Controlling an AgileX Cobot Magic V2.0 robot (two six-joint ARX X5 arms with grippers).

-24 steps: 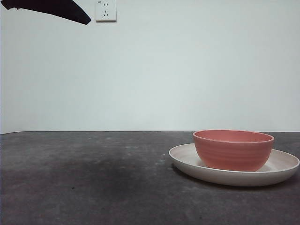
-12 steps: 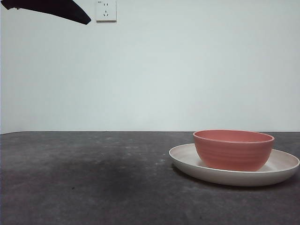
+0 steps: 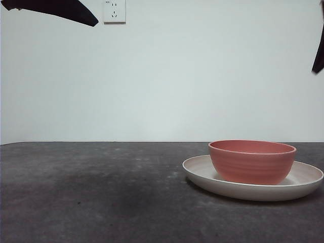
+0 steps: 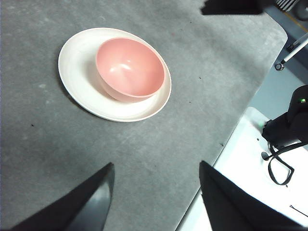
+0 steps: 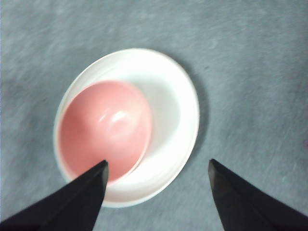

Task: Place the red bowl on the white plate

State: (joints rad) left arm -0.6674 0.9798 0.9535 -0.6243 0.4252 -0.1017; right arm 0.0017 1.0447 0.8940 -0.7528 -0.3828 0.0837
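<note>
The red bowl [image 3: 252,161] stands upright inside the white plate [image 3: 202,173] at the right of the dark table. Looking straight down, the right wrist view has the bowl [image 5: 103,130] off-centre on the plate [image 5: 175,106], touching one side of its rim. My right gripper [image 5: 158,163] hangs high above them, open and empty; its black tip [image 3: 319,54] shows at the right edge of the front view. My left gripper [image 4: 156,168] is open too, well away from the bowl [image 4: 130,67] and plate [image 4: 77,72], and shows as a dark tip [image 3: 76,12] at the top left.
A wall socket [image 3: 114,11] is on the white wall behind the table. Near the table's edge [image 4: 231,139], a white surface carries a black device with cables [image 4: 286,134].
A black tip of the right arm has come into the front view at the upper right edge. The bowl, plate and left arm have not moved.
</note>
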